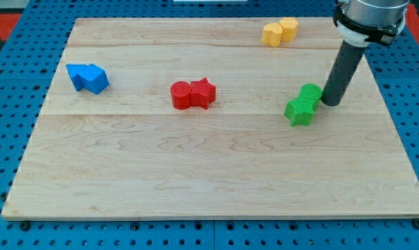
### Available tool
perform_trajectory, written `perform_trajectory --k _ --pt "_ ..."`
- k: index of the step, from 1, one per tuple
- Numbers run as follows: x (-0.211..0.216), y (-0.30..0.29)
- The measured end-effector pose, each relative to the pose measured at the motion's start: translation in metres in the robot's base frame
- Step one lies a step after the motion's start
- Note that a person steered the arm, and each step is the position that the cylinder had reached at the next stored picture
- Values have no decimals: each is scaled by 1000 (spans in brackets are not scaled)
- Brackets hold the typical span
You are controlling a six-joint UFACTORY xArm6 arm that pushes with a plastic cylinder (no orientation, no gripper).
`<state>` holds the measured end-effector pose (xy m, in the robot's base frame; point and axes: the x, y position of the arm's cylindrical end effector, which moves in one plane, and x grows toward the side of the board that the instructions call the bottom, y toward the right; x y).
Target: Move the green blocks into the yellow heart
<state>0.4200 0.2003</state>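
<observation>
Two green blocks sit together at the view's right: a green star (300,111) and, touching it up and to the right, a rounder green block (311,93). Two yellow blocks stand at the view's top right: a yellow heart (288,28) and a yellow hexagon-like block (272,34) touching it on its right. My tip (330,103) rests on the board just right of the rounder green block, touching or nearly touching it. The yellow pair lies well above the green pair.
A red cylinder (181,94) and a red star (203,92) touch near the board's middle. Two blue blocks (87,77) sit together at the view's left. The wooden board (209,180) lies on a blue pegboard.
</observation>
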Motion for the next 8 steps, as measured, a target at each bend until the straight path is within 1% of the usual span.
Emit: perform_trajectory --k 1,3,4,5,6,7,8 --pt "-10 0" --pt "-36 62" --pt "-14 83" --pt "59 21" --pt "56 -73" --pt "25 -102" --pt "14 -84"
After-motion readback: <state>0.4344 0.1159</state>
